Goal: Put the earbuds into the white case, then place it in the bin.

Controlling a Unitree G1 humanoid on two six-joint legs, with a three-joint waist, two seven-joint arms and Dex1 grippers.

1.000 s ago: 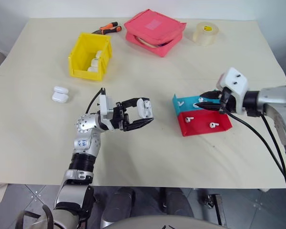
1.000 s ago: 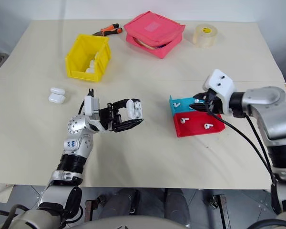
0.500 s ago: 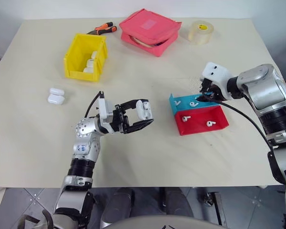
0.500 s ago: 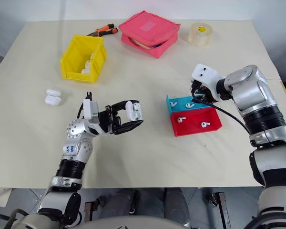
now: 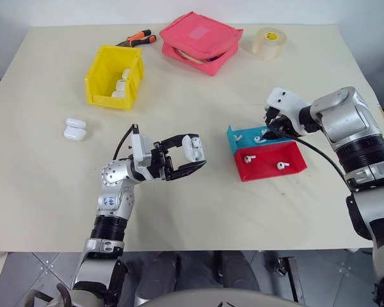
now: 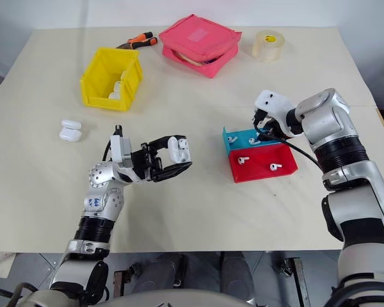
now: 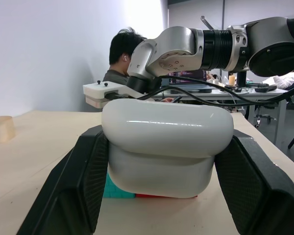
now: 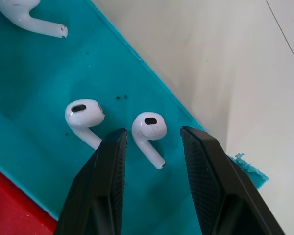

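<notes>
My left gripper [image 5: 193,157] is shut on the white case [image 5: 191,147] and holds it above the table's middle. The left wrist view has the case [image 7: 166,147] clamped between both fingers, lid up. My right gripper [image 5: 269,132] points down into the teal tray [image 5: 242,139]. In the right wrist view its open fingers straddle one earbud [image 8: 148,129] lying on the teal floor, with a small gap on each side. A second earbud [image 8: 83,115] lies just beside it and a third [image 8: 29,14] farther off. The yellow bin [image 5: 92,82] stands at the far left.
A red tray [image 5: 292,153] with two earbuds adjoins the teal one. White cases lie in the bin, and two more cases [image 5: 73,128] lie on the table near it. A pink pouch [image 5: 201,39], tape roll [image 5: 269,42] and pliers [image 5: 136,39] line the far edge. A person [image 7: 122,54] sits beyond the table.
My right gripper has swung forward and tipped down into the teal tray, now straddling an earbud. The left gripper with the case has stayed put. The head camera shifted slightly.
</notes>
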